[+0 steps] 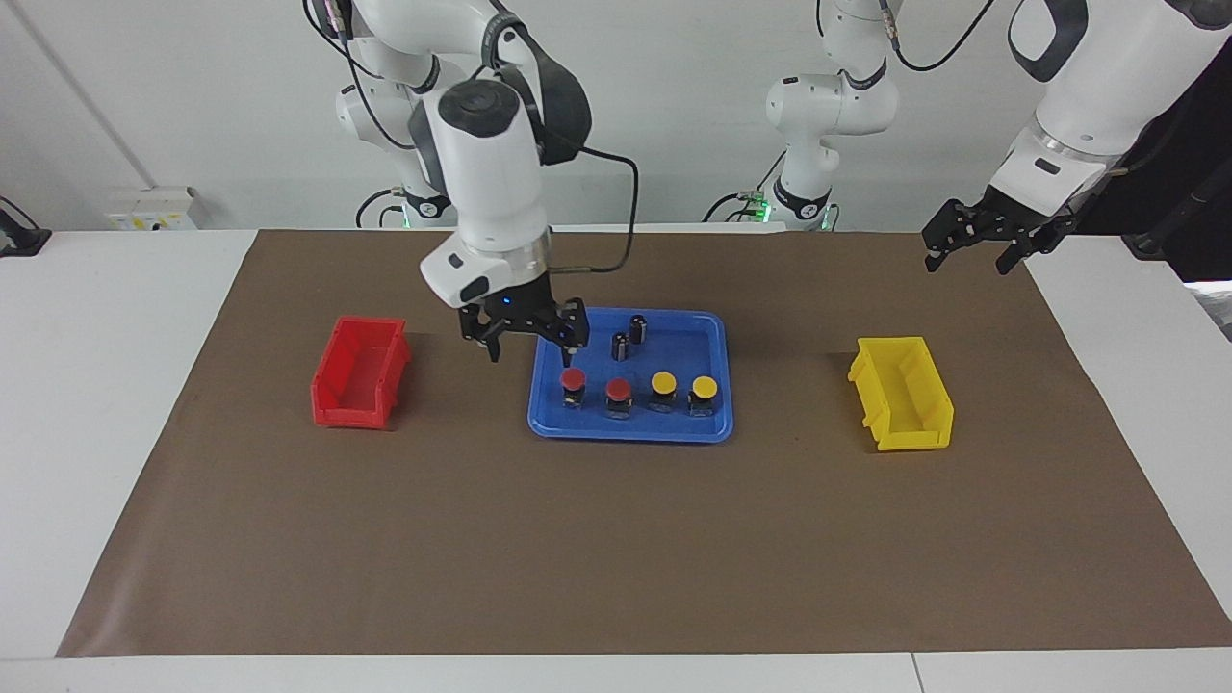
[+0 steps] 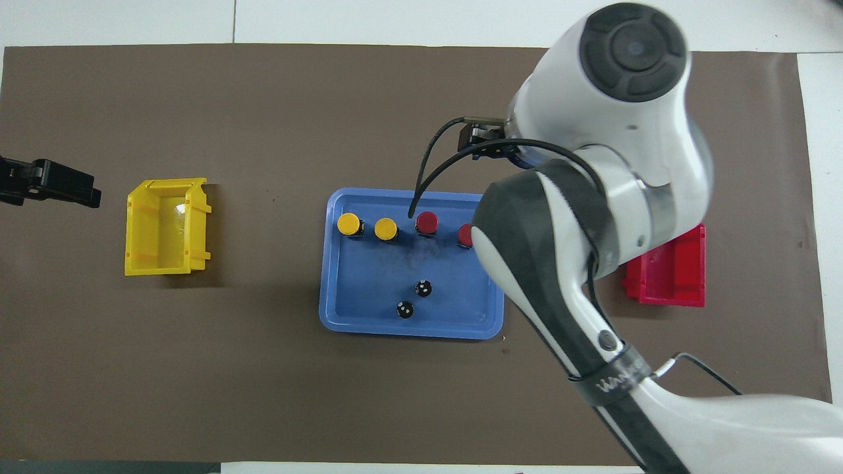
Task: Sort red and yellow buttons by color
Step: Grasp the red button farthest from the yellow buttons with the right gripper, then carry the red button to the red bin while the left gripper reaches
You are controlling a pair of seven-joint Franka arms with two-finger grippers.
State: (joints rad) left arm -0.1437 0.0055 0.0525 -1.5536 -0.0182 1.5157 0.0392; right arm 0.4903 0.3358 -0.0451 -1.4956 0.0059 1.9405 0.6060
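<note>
Facing view: my right fingers (image 1: 527,348) hang spread and empty over the blue tray (image 1: 717,423), above the end red button (image 1: 573,385).
Red buttons, then yellow buttons (image 1: 663,389), line the tray at centre frame, between the red bin (image 1: 358,373) and yellow bin (image 1: 903,395), each colour beside its bin; my left fingers (image 1: 972,252) wait spread, upper right.
Overhead view: brown mat (image 2: 263,382) covers the white tabletop (image 2: 820,131).

Partly legible text on my right arm's black band.

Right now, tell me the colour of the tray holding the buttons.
Blue. The tray shows best in the facing view.
</note>
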